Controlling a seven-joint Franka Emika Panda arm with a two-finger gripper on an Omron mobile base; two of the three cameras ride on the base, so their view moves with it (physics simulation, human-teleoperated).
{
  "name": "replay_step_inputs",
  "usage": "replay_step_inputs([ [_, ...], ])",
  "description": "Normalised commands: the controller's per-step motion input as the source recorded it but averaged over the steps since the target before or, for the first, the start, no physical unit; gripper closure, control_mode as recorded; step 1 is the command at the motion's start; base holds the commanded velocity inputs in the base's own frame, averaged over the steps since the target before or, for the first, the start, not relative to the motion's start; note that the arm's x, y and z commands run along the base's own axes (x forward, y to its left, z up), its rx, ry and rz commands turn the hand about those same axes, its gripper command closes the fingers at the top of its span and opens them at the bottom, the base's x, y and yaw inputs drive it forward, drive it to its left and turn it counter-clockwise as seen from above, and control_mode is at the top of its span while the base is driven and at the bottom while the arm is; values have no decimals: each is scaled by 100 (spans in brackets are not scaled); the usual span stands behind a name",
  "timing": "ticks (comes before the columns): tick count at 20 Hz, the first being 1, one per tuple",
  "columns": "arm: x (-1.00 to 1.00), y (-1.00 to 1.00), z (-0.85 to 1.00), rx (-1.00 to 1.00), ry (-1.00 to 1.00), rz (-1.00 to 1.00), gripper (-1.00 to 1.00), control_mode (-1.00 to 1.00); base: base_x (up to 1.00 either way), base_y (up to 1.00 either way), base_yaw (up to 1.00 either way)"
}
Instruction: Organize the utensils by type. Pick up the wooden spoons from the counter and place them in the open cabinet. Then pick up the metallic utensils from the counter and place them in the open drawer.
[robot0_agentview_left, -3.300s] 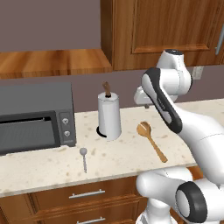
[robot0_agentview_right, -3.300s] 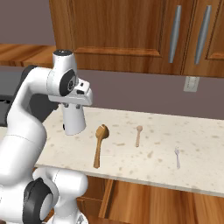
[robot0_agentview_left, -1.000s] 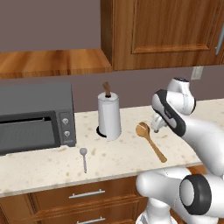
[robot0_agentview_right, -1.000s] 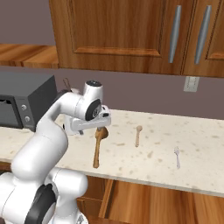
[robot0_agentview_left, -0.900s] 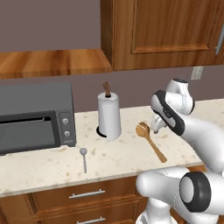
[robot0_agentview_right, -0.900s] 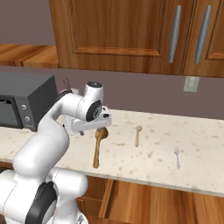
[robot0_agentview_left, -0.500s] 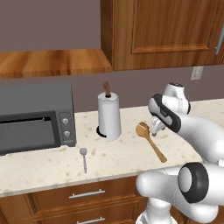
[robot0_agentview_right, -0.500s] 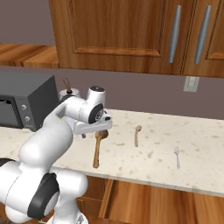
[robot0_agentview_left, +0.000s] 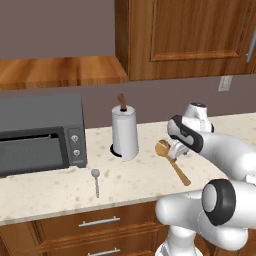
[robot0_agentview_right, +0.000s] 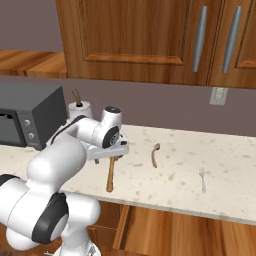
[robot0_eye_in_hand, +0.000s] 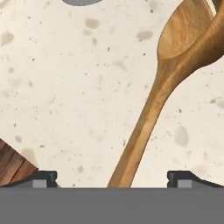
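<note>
The beige speckled counter (robot0_agentview_left: 130, 175) is seen across the frame's middle, under closed reddish-brown wall cabinets (robot0_agentview_left: 185, 37) at upper right. The wooden spoon (robot0_agentview_left: 171, 161) lies flat at centre right, a small silver spoon (robot0_agentview_left: 95, 181) at lower left. The tool (robot0_eye_in_hand: 111, 177) is lowered over the handle, jaws wide apart astride it, holding nothing.

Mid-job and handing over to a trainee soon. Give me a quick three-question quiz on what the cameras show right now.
1. True or false: the long light-wood spoon lies on the beige speckled counter.
2. In the left base view, what stands between the black toaster oven and that spoon? A) an upright white paper towel roll B) a steel kettle C) a glass bowl
3. In the hand view, are the dark fingers open or shut, and where is the spoon handle relative to them?

Key: 1 true; 2 A; 3 open, with the handle running between them, untouched.
</note>
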Motion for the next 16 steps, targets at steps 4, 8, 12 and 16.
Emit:
replay_step_inputs([
  [4, 9, 0, -34, 0, 2, -8, -100, -100, 0, 0, 0],
  [8, 11, 0, -33, 0, 3, -10, -100, -100, 0, 0, 0],
  [12, 21, 0, -30, 0, 4, -10, -100, -100, 0, 0, 0],
  [16, 30, 0, -27, 0, 1, -9, -100, -100, 0, 0, 0],
])
